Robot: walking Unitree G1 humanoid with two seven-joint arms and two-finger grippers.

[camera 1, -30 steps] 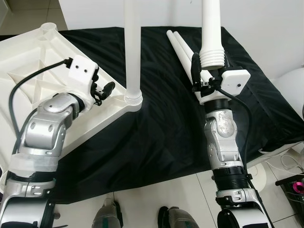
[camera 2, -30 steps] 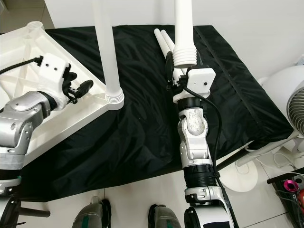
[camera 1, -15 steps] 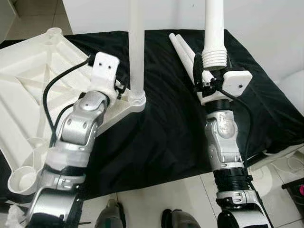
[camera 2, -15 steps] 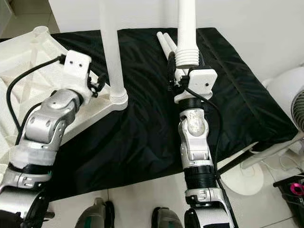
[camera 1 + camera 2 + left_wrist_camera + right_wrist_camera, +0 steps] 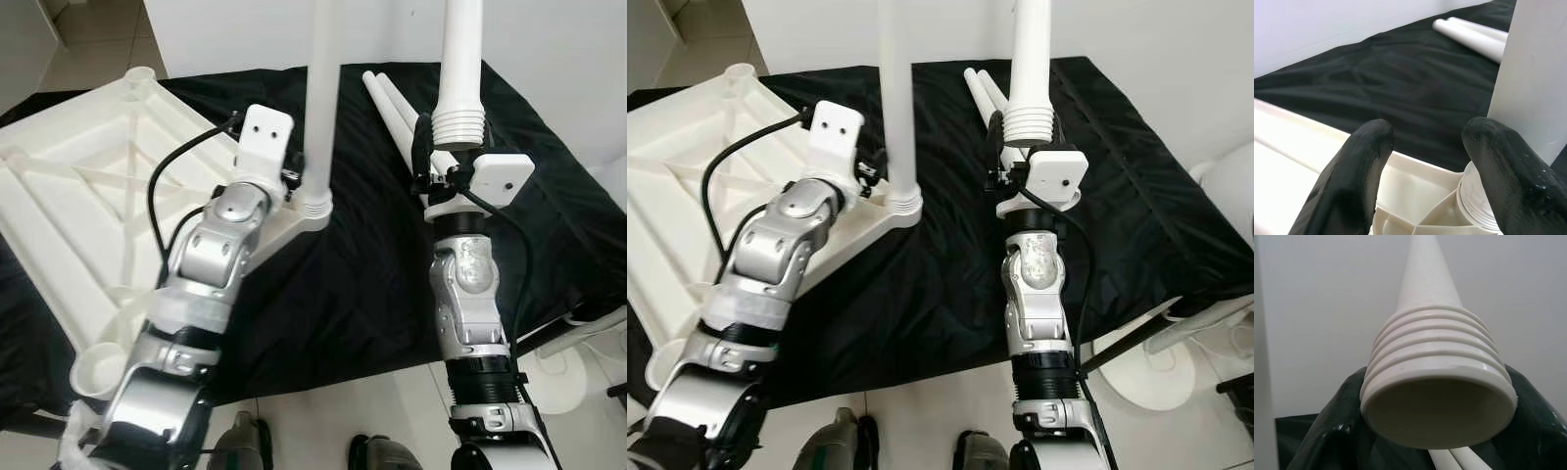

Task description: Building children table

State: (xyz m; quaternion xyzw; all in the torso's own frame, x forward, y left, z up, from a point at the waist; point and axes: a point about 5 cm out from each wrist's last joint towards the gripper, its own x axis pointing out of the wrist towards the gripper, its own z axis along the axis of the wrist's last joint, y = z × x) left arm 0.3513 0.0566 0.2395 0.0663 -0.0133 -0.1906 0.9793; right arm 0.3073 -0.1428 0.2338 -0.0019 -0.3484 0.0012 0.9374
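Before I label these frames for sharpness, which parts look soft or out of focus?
Left wrist view: the left tool's fingers are blurred up close, the black cloth sharper. Right wrist view: the threaded leg end is fairly crisp, its far end soft. Eye views: evenly lit, sharp on the tabletop.

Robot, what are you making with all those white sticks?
A little table. The white tabletop lies upside down on a black cloth, with one leg already standing in a corner socket. The left gripper sits open at that leg's base. The right gripper holds a second leg upright. Two spare legs wait on the cloth.
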